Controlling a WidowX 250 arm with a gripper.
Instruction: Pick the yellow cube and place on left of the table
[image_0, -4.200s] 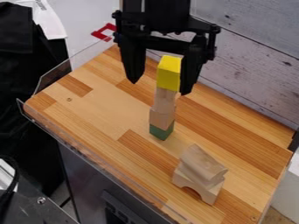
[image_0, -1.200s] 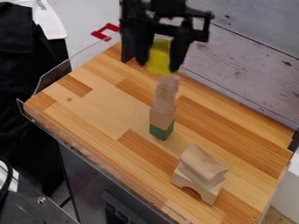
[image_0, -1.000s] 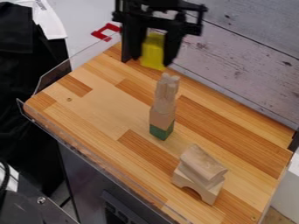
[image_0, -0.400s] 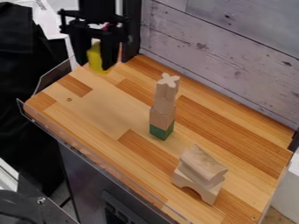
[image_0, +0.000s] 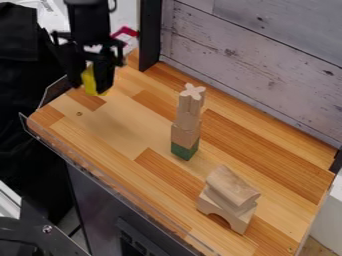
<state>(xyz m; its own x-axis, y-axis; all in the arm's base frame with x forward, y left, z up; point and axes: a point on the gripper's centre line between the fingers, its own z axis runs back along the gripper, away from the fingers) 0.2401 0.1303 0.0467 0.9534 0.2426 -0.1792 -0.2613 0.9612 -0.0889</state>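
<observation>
Block (image_0: 87, 80), the yellow one, hangs by the left edge of the table (image_0: 120, 135), and if I let go too high or too far out, it could topple or drop over that edge. My gripper (image_0: 89, 88) is closed on it, parted only by the block's width, touching nothing else I can see.

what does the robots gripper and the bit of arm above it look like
The black two-finger robot gripper has straight, dark fingers below a wide, angular crosspiece with small knobs at its ends. Above it, the black robot arm is a thick, dark column.
</observation>
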